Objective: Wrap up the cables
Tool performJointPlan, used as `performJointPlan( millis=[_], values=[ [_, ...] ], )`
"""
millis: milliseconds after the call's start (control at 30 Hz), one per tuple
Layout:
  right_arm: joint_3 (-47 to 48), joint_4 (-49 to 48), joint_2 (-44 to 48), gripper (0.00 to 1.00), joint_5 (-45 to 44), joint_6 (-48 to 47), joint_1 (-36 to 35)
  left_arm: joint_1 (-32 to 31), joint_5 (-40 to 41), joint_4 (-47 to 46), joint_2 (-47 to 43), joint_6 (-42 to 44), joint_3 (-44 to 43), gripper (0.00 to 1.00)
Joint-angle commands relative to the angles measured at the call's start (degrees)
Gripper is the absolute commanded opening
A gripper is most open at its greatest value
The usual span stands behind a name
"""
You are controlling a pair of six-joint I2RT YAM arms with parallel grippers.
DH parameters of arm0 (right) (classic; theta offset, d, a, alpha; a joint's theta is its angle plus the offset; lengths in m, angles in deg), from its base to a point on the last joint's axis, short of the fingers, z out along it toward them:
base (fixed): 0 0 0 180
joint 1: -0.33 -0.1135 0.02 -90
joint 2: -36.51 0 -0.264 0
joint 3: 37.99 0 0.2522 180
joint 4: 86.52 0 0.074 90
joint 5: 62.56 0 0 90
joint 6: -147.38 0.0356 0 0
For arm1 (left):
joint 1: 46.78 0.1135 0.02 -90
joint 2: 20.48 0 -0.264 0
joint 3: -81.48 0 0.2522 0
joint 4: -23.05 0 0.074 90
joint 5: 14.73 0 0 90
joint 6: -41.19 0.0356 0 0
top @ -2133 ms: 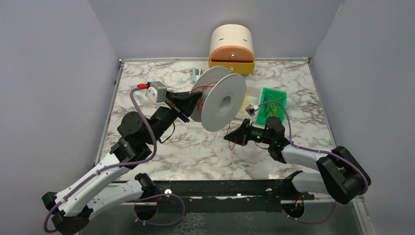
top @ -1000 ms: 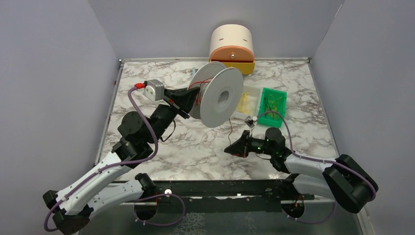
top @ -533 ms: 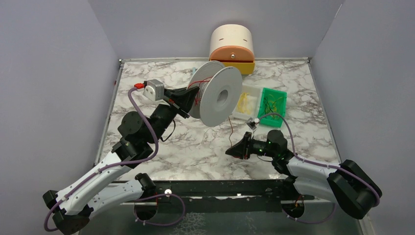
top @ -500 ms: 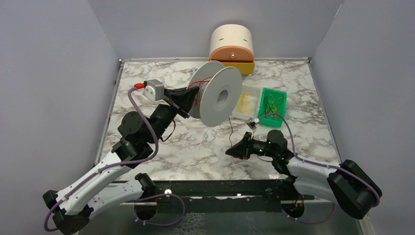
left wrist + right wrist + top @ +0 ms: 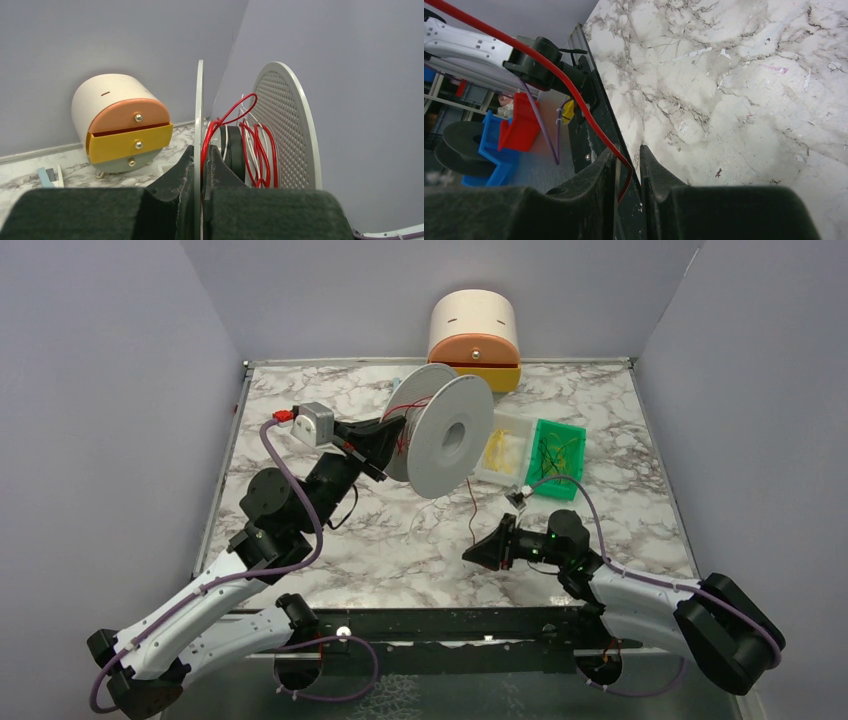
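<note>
Left wrist view first: we saw the left claw pinched tight on the thin white flange of the spool, one dark finger pressed against each face of that disc. Just past the fingertips, the red cables lay in loose loops around the spool's dark core, between the thin flange and the perforated one, mixed with a few white strands. One red loop arched up above the core. Beyond the spool stood a round drawer unit with an orange and a yellow front, against the back wall.

From the right wrist, the right claw stood at a narrow gap. One of the red cables ran down through that gap, which looked wider than the cable, so we saw no grip on it. The marbled desk spread out beyond the fingers.

From above, the spool hung tilted in the air over the back middle of the desk. A red cable dropped from it to the right claw, low and nearer the front. A green bin and a clear tray sat just right of the spool.
</note>
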State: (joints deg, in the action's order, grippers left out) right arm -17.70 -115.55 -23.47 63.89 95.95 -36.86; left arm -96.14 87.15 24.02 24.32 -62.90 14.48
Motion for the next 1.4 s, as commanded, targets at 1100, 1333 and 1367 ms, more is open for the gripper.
performJointPlan(
  millis=[1100, 1333, 1367],
  values=[
    [7.96, 17.49, 14.59, 0.49, -16.03, -15.73, -0.53, -0.16, -0.80, 1.80, -2.29, 0.36, -4.40, 0.00],
    [11.48, 15.64, 13.03, 0.54, -26.53, -13.48, -0.47, -0.16, -1.64, 5.06, -3.20, 1.51, -5.07, 0.00],
    [11.58, 14.85, 12.86, 0.54, -27.44, -12.70, -0.54, -0.21, -2.06, 5.38, -3.16, 1.52, -5.24, 0.00]
  ],
)
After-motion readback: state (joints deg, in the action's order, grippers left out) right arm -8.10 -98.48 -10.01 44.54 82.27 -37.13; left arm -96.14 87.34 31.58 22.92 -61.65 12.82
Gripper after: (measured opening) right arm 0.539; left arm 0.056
